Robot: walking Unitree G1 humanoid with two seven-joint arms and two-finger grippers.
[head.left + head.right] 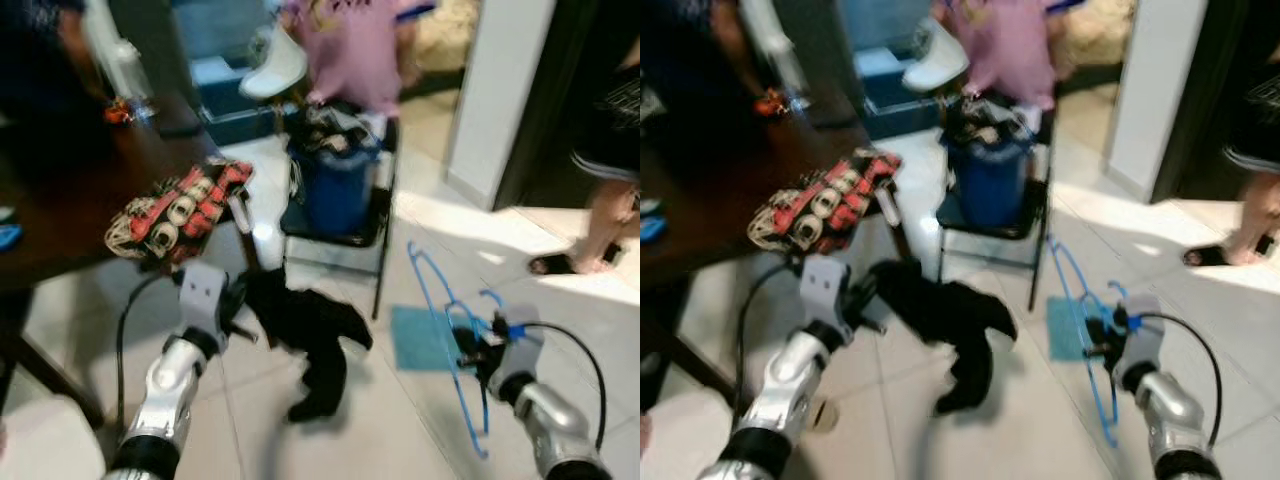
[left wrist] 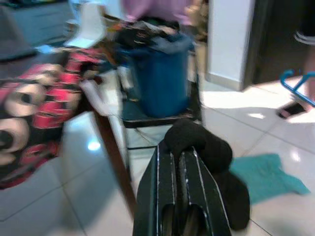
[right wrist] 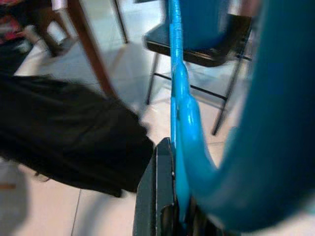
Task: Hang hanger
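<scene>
Hanger [image 1: 440,330], blue plastic, is clamped in right gripper [image 1: 466,347], held above tile floor [image 1: 400,430] w/ hook by the wrist. Left gripper [image 1: 240,318] fingers closed on black garment [image 1: 310,335], which droops between the arms. Blue bin [image 1: 335,180] sits on black chair [image 1: 345,235] ahead; patterned cloth [image 1: 180,210] hangs off dark table [image 1: 60,220] edge.

The left gripper [image 1: 243,322] clamps a garment [image 1: 312,335] hanging left of centre. The right gripper [image 1: 470,348] clamps a hanger [image 1: 437,318] at right. Behind them, a bucket [image 1: 335,185] stands on a chair [image 1: 345,232]. A table [image 1: 70,215] at left carries a patterned cloth [image 1: 175,210]. A mat [image 1: 422,338] lies on the floor beside the chair
</scene>
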